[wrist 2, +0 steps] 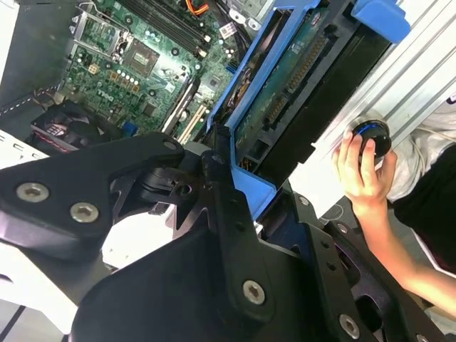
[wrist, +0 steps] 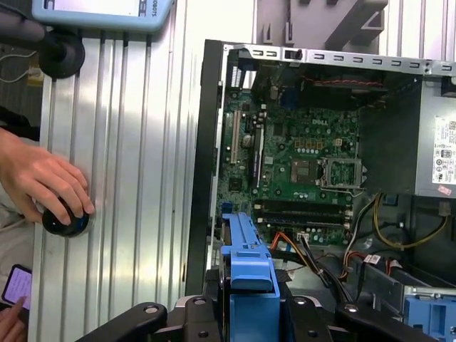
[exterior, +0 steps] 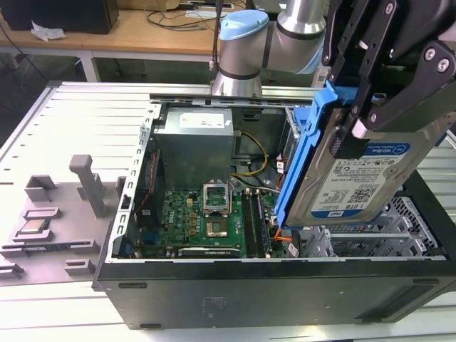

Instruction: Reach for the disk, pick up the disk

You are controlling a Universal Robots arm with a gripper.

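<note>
The disk is a silver hard drive with a blue-and-white label, framed by blue plastic rails. It hangs tilted in the air above the right side of the open computer case. My gripper is shut on its upper edge, the black fingers clamping the rail and the drive's body. In the second wrist view the disk's green circuit underside faces the camera, with the gripper at its near end. The first wrist view has the disk's blue rail edge-on between the black gripper links.
Inside the case lie a green motherboard, a grey power supply and the metal drive bays. A grey fixture with a small square chip sits at the exterior view's left. A person's hand rests on a round black knob on the ribbed table.
</note>
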